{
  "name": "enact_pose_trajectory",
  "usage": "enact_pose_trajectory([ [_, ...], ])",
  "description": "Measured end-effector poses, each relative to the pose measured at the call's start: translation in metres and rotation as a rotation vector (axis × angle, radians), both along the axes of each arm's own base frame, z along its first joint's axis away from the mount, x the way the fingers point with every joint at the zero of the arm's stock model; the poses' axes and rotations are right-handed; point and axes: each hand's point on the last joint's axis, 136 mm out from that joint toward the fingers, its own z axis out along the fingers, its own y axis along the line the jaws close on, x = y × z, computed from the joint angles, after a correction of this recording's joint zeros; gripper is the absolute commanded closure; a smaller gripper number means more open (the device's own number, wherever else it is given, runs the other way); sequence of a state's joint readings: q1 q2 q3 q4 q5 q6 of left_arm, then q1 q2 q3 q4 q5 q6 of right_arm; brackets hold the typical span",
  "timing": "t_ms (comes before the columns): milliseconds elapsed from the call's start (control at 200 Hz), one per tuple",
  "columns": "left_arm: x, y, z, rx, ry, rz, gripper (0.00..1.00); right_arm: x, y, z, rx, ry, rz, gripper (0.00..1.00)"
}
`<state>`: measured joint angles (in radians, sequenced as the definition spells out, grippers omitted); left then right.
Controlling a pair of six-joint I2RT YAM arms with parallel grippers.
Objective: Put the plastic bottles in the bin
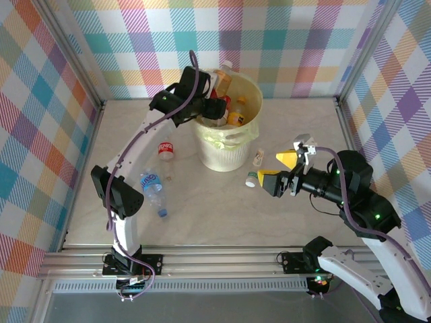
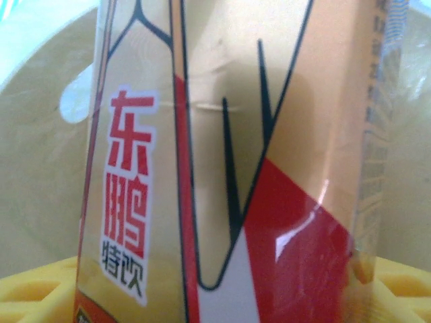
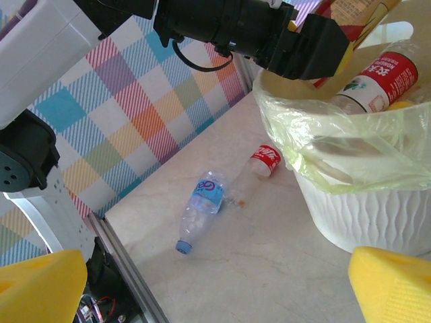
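Bottles (image 3: pixel 377 77) are sitting in the bin (image 1: pixel 225 158), right underneath the left claw (image 1: pixel 219 97), which is clamping a yellow-and-red labelled bottle (image 2: pixel 269 134) over the bin's mouth. Right claw (image 1: pixel 277 168) is hanging wide open, holding nothing, with a white-capped little bottle (image 1: pixel 258 157) and an orange-and-dark-labelled little bottle (image 1: pixel 251 179) lying just off its fingertips. A red-labelled bottle (image 1: pixel 166 151) and a blue-labelled bottle (image 1: pixel 152 188) are lying on the table (image 1: pixel 202 215), below the left claw's arm.

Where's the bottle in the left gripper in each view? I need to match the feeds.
Top external: the gold-labelled bottle, in the left gripper, above the bin, upper centre.
Left wrist: close up, mid-frame.
Right wrist: top right corner, beside the gripper.
Shared landmark: the bin, beneath it.
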<state>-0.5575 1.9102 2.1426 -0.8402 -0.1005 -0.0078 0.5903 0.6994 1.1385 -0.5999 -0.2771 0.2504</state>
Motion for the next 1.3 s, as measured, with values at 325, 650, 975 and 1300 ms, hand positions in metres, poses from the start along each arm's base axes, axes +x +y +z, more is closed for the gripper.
enact_pose_trajectory([
  [325, 0.001, 0.01, -0.004, 0.036, 0.005, 0.044, 0.23, 0.003, 0.0, -0.007, -0.011, 0.013, -0.008, 0.0],
  [650, 0.002, 0.011, 0.002, 0.024, -0.006, 0.06, 0.11, 0.003, 0.0, -0.007, -0.011, 0.013, -0.008, 0.0],
  [975, 0.004, 0.013, 0.022, -0.001, -0.049, 0.079, 0.1, 0.003, 0.0, -0.007, -0.011, 0.013, -0.007, 0.0],
  [1300, -0.003, -0.009, 0.027, -0.07, -0.025, -0.031, 0.27, 0.005, 0.002, -0.01, -0.017, 0.024, -0.008, 0.0],
])
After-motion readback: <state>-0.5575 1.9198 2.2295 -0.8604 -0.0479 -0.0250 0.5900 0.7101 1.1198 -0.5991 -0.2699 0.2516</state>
